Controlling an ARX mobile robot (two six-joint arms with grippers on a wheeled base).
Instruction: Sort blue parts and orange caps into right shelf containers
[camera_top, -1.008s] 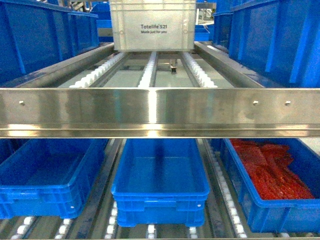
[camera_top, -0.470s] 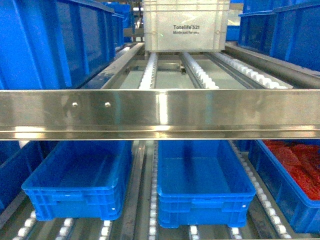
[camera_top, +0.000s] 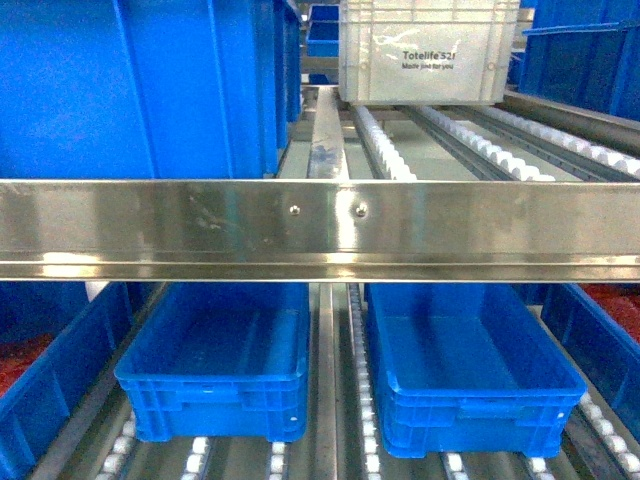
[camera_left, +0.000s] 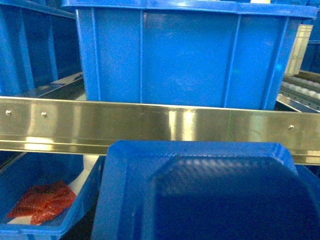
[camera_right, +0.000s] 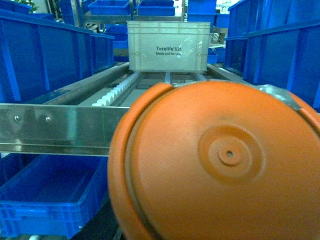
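Right wrist view: we carry an orange cap (camera_right: 220, 165) before the steel rail (camera_right: 55, 127) toward crates; both grippers' jaws unseen, both partly open, most likely holding something.

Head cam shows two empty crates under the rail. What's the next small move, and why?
Probably ease the right arm down and forward, under the steel rail, toward the right-hand empty crate. The orange cap fills the right wrist view and looks roughly level with the rail, so it likely cannot drop in from there. The grip itself is out of view, so go slowly.
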